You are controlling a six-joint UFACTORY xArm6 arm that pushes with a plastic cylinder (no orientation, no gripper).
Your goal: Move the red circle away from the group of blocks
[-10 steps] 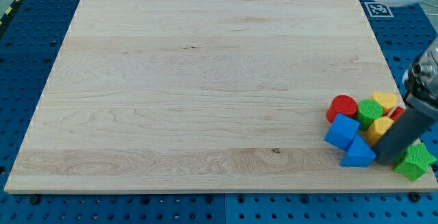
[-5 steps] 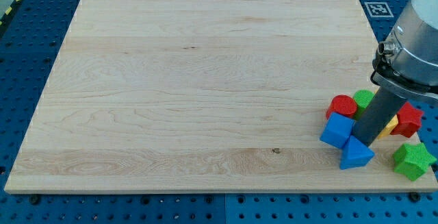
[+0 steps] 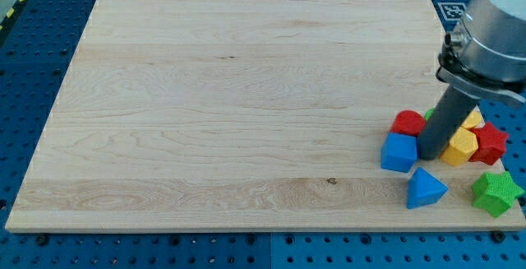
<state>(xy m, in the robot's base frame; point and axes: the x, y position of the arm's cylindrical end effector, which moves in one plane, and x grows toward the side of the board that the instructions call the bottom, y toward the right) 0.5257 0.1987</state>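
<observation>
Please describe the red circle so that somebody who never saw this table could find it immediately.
Look at the cluster of blocks near the wooden board's right edge, toward the view's bottom. The red circle is the cluster's upper-left piece, just above the blue cube, left of my tip. The other red block, far right, looks jagged, not round.

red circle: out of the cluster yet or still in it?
Still in. The red circle sits against the blue cube, with my tip right beside it and the yellow block just beyond the rod.

You get bright, even overhead light on the board [image 3: 246, 96]; shadows stay soft and short, no glare. Focus is sharp to every edge.
</observation>
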